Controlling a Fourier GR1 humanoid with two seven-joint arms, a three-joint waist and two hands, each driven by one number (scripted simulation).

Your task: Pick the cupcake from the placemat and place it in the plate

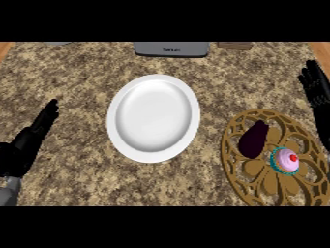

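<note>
A cupcake (287,160) with pink icing, a red cherry and a teal wrapper sits on the round brown openwork placemat (267,186) at the lower right. A white plate (153,117) lies in the middle of the counter, with nothing on it. My right hand (326,109) is at the right edge, just right of the placemat, fingers straight and pointing away from me; it touches nothing. My left hand (26,142) rests at the lower left with straight fingers, well apart from the plate.
A dark purple eggplant (254,138) lies on the placemat just up and left of the cupcake. A grey appliance (172,49) and a small brown object (235,46) stand at the counter's far edge. Wooden floor shows past both upper corners.
</note>
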